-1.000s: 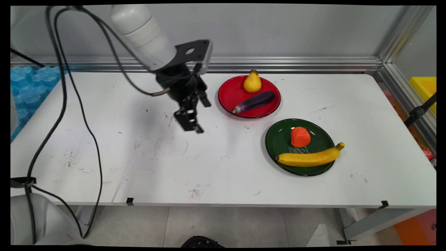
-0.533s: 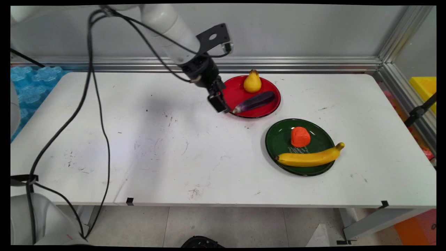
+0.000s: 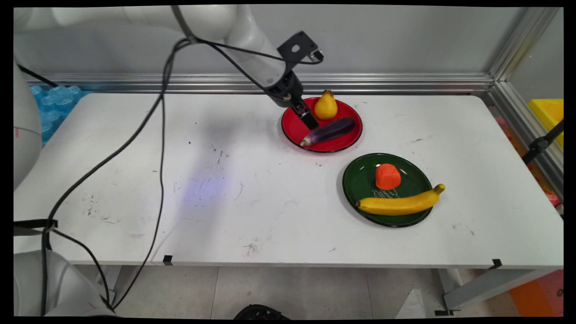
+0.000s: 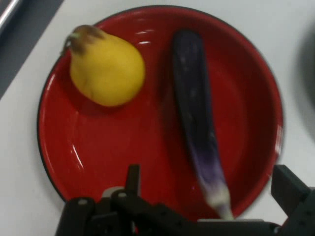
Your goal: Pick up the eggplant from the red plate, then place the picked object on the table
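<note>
Since a second ago your tool (image 3: 308, 119) has swung from mid-bench to over the red plate (image 3: 293, 128) near the far edge, fingers spread wide, holding nothing. Hand view shows the eggplant (image 4: 196, 105) between them and the pear (image 4: 107, 69) beside it; only the main view shows the whole green plate (image 3: 360, 180).

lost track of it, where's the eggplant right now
In the main view the eggplant lies on the red plate at the table's far side, just in front of the pear, right of the gripper.
</note>
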`<state>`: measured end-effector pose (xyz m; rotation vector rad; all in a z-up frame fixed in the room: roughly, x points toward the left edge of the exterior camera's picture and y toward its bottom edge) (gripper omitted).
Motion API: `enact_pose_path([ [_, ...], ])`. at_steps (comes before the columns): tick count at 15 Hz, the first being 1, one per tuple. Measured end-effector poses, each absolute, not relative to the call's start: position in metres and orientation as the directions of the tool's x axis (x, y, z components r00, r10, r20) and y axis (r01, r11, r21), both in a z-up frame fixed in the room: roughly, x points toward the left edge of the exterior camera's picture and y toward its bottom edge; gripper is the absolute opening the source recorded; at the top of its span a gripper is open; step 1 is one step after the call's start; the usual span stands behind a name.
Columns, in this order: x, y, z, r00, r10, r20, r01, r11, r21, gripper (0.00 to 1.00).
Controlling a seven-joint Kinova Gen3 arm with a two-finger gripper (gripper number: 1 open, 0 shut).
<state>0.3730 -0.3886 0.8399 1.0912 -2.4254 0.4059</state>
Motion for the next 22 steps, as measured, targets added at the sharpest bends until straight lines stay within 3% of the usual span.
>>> enact_pose_path([
  [14, 0.331, -0.444, 0.758, -0.491, -0.715, 0.498, -0.826, 0.564, -0.005, 1.0],
  [15, 0.329, -0.446, 0.755, -0.491, -0.715, 0.497, -0.826, 0.564, -0.003, 0.0],
  [22, 0.324, -0.45, 0.751, -0.513, -0.703, 0.493, -0.809, 0.588, -0.003, 0.0],
])
